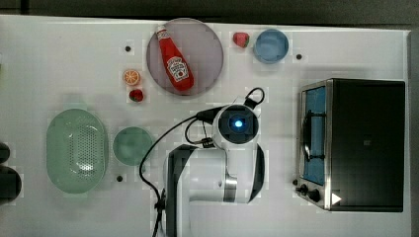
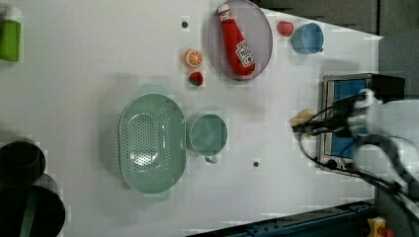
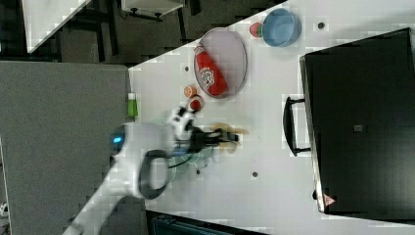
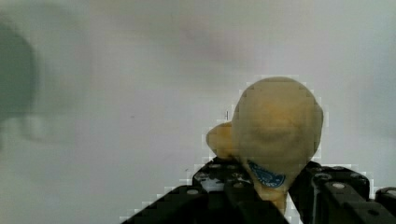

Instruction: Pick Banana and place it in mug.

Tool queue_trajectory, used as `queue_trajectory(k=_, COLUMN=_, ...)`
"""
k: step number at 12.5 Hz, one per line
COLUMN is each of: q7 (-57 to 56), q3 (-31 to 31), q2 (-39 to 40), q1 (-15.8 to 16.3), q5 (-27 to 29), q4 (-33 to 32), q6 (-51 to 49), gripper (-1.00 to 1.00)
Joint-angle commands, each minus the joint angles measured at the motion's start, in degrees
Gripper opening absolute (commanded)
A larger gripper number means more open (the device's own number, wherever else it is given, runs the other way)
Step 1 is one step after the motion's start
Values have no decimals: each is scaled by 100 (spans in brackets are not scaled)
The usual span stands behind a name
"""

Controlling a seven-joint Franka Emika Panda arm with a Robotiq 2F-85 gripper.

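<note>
While the arm hangs over the white table (image 1: 59, 64), its gripper (image 4: 261, 196) is squeezed onto the banana (image 4: 275, 128). In the wrist view the pale yellow fruit sits between the two black fingers (image 4: 224, 182), and a little blue sticker shows low on it. In the left view the banana (image 2: 302, 117) pokes out from the gripper (image 2: 299, 127), near the front of the toaster oven (image 2: 346, 123). In the right view the banana (image 3: 230, 132) is held up off the table at the tip of the gripper (image 3: 235, 136).

The mug (image 1: 132, 145) is teal green and round. It stands just beside the big green basket (image 1: 76, 148), on the top view's right of it, well apart from the banana. In the left view a small handle shows on the mug (image 2: 208, 134).

A ketchup bottle (image 1: 174, 61) lies on a grey plate (image 1: 207, 49). An orange slice (image 1: 131, 77) and a strawberry (image 1: 136, 95) sit near the plate. A blue cup (image 1: 271, 46) stands at the far edge
</note>
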Motion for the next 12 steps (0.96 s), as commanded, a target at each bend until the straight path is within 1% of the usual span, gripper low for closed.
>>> queue_trajectory(k=1, q7=70, q3=-7, q2=-927, q1=17, q5=43, q4=439, q6=-1034, gripper=-37)
queue_trajectory(k=3, q7=589, q3=154, q2=-1291, q1=54, q5=44, q4=724, q6=-1862, gripper=-37)
queue_trajectory(k=5, q7=1018, q3=407, q2=-1487, q1=124, q5=46, q4=941, q6=-2270, gripper=-37)
queue_trajectory(k=8, q7=1587, q3=879, q2=-1620, q1=232, q5=94, q4=1004, q6=-2292, gripper=-37)
queue_trajectory(k=12, q7=2951, q3=1567, q2=-1477, q1=344, q5=358, q4=929, q6=-2282, gripper=-37)
